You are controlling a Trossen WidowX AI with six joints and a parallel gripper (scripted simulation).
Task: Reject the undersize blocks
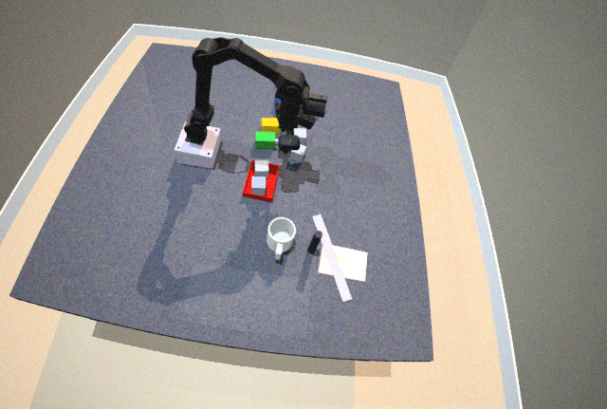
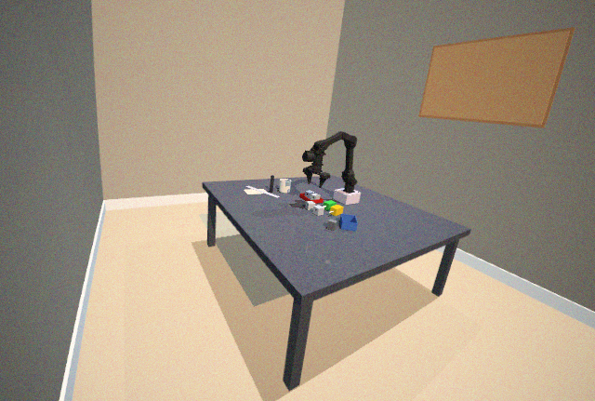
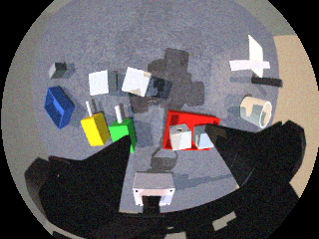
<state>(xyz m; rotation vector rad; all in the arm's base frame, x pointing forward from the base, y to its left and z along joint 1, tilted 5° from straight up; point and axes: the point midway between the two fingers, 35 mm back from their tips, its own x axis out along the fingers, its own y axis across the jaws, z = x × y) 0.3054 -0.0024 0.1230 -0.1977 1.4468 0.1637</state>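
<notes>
Right now my pincer (image 1: 297,132) (image 2: 315,183) (image 3: 168,133) is released, its fingers spread wide with nothing between them, and it hangs above the table (image 1: 147,189) (image 2: 307,257) (image 3: 164,30). The green gauge (image 1: 265,139) (image 2: 329,205) (image 3: 121,130) lies on the table, left of centre in the wrist view, its pale pin pointing toward the top of that frame; my finger overlaps its lower part there. Just beside it, to the left, is the yellow gauge (image 1: 269,124) (image 2: 337,209) (image 3: 95,129).

The red tray (image 1: 269,192) (image 2: 302,195) (image 3: 194,119) sits right of centre in the wrist view, with two steel blocks in it (one shows a dark bore on top). Two more pale blocks stand apart from the tray, in the upper left of that frame: one block (image 1: 297,153) (image 2: 310,205) (image 3: 136,81) nearer the middle, the other block (image 1: 300,135) (image 2: 318,210) (image 3: 99,83) further left. Whether their holes are good, I cannot tell. At the far left are a blue box (image 2: 348,228) (image 3: 50,112) and a small grey block (image 2: 331,224) (image 3: 58,70); a mug (image 1: 270,242) (image 2: 284,186) (image 3: 251,111) stands at the right.
</notes>
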